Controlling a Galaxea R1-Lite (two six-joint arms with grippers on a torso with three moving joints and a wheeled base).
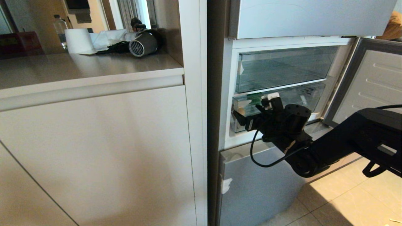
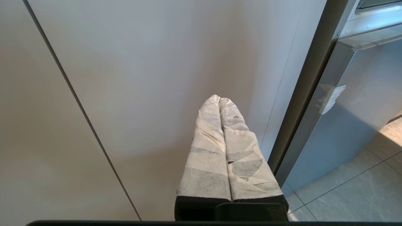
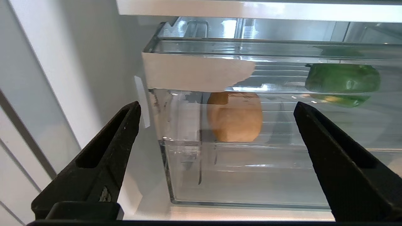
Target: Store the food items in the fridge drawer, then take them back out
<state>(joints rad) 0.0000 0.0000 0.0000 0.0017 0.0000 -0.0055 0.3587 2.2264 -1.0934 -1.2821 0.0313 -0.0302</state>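
Note:
The fridge's middle compartment stands open, its grey door swung out to the right. Inside, the lower clear fridge drawer holds both food items: a tan potato near its taped corner and a green bell pepper farther along. My right gripper is open and empty just in front of this drawer's clear front wall, level with the potato; the head view has the right gripper at the drawer's left end. My left gripper is shut, its tape-wrapped fingers pointing at a white cabinet panel.
An upper clear drawer sits above the lower one, under the tall upper door. The lowest grey panel is shut below my right arm. On the counter at left lie a paper roll and a hair dryer. Tiled floor lies at right.

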